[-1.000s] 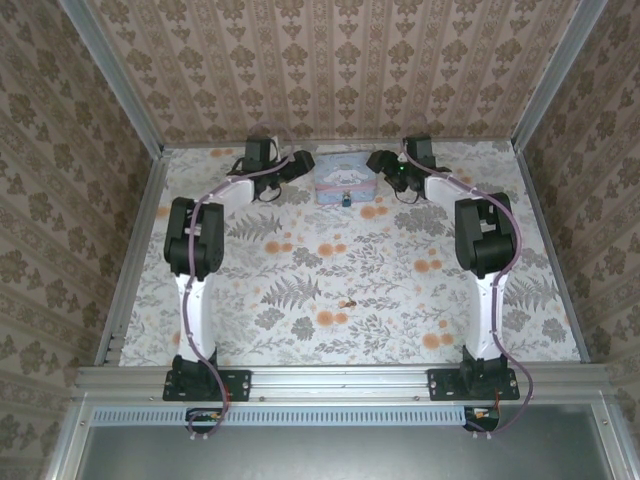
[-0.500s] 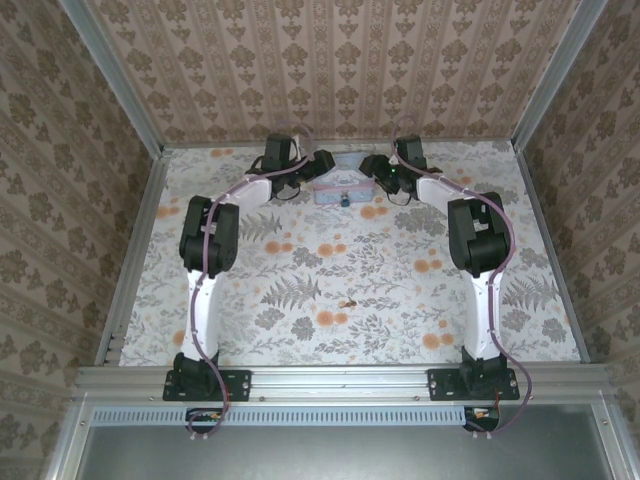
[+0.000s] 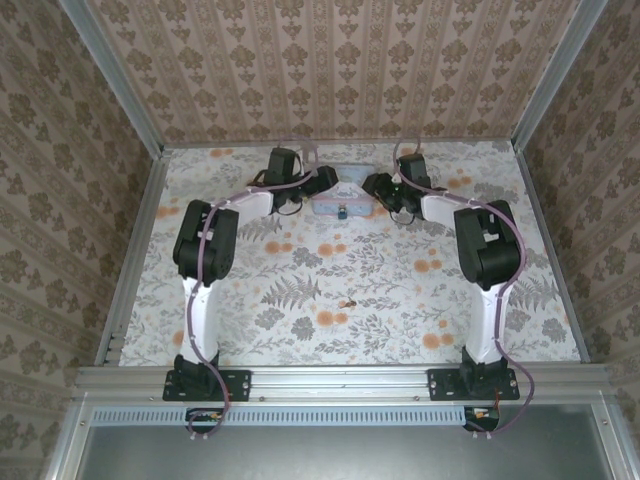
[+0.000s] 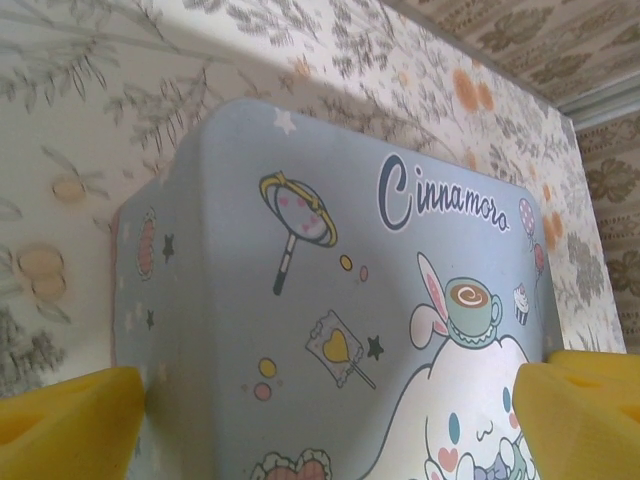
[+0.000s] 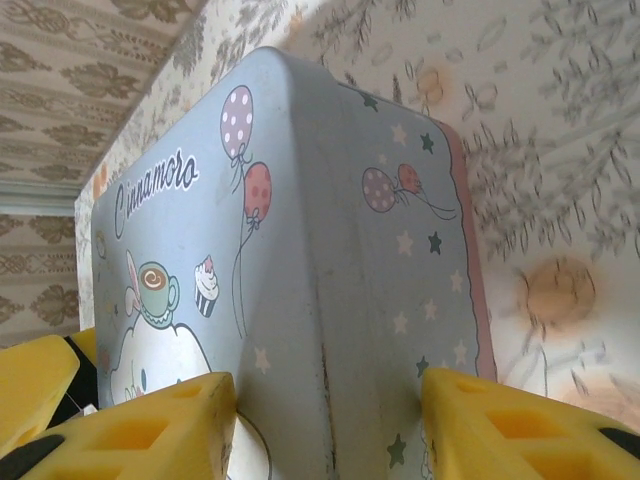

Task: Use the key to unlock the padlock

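Note:
The padlock (image 3: 342, 211) is a tiny dark speck hanging on the front of the pale blue cartoon tin (image 3: 340, 194) at the back middle of the mat. The key (image 3: 350, 301) lies alone on the mat, well in front of the tin. My left gripper (image 3: 322, 182) is at the tin's left end. Its yellow fingers (image 4: 62, 422) stand wide, one at each side of the lid (image 4: 330, 300), so my left gripper (image 4: 335, 425) is open. My right gripper (image 3: 377, 186) is at the tin's right end. In the right wrist view my right gripper (image 5: 325, 430) presses both pads against the tin (image 5: 330, 250).
The floral mat (image 3: 300, 270) covers the table between patterned walls on three sides. A metal rail (image 3: 340, 380) runs along the near edge by the arm bases. Open mat lies between the arms around the key.
Both grippers have moved inward from either side onto the tin. The right jaws have narrowed onto it. The tin now sits slightly nearer and looks flatter from above.

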